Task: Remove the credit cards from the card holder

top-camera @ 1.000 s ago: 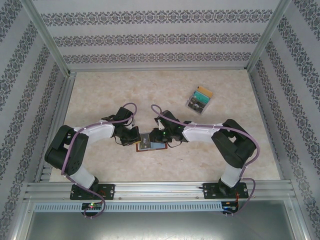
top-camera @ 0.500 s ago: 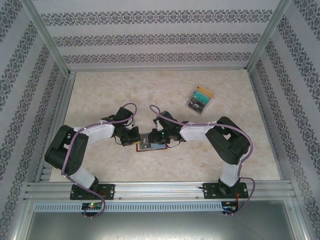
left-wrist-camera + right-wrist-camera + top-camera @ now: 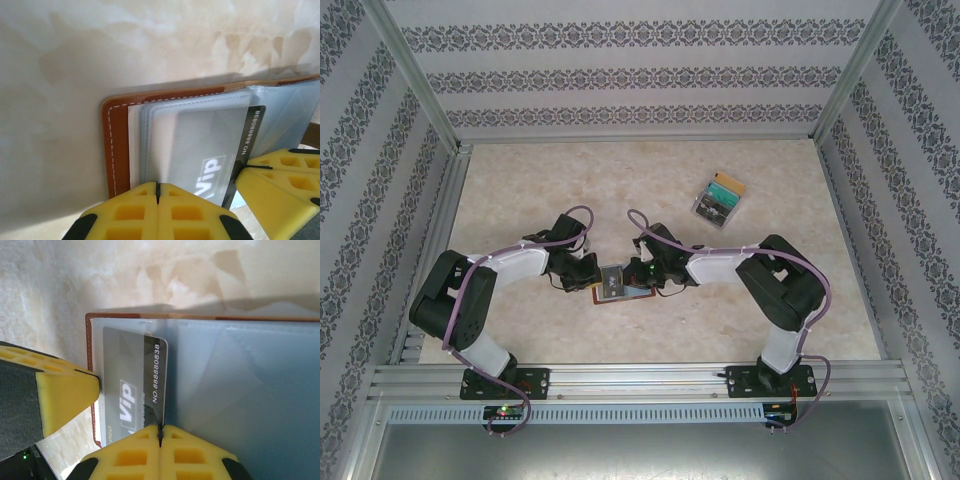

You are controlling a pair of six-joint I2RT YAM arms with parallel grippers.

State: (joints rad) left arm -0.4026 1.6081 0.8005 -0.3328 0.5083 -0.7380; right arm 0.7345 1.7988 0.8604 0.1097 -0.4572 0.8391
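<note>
Closing just now at the holder [image 3: 620, 296], near on the table [image 3: 620, 180], the right end effector [image 3: 633, 284] is seen from above. Left wrist: the left end effector [image 3: 157, 200] is clamped on the holder's sleeves. Right wrist: the grey card [image 3: 131, 385] is pinched, judged ready for pulling.

A lab robot cell: aluminium-profile frame [image 3: 640, 378], patterned wallpaper panels [image 3: 640, 75] and a marble-look tabletop [image 3: 570, 180].

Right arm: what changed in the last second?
The right jaws closed onto the grey card's edge, and that arm's elbow shifted slightly. The left jaws stayed shut at the wallet's edge; the open wallet and the clear box haven't moved.
</note>
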